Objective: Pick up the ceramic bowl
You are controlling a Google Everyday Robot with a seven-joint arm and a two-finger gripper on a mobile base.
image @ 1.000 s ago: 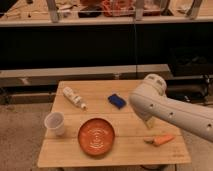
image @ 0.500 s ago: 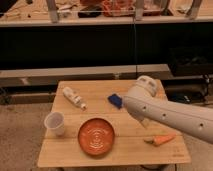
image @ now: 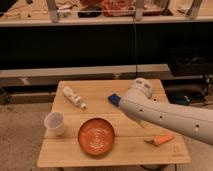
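Observation:
The ceramic bowl (image: pixel 96 136), wide, shallow and orange-brown with pale rings inside, sits upright near the front edge of the wooden table (image: pixel 125 152), left of centre. My white arm (image: pixel 160 112) reaches in from the lower right, and its rounded end (image: pixel 139 90) hangs over the table's back right part. That end is up and to the right of the bowl and well apart from it. My gripper is mostly hidden by the arm and only a fingertip shows in this view.
A white cup (image: pixel 55 123) stands left of the bowl. A white bottle (image: pixel 73 97) lies at the back left. A blue object (image: pixel 114 99) is partly covered by the arm, and an orange object (image: pixel 160 140) lies at the front right. Dark shelving rises behind the table.
The arm has swung left over the table, its rounded end now closer to the blue object. The bowl, cup and bottle have not moved.

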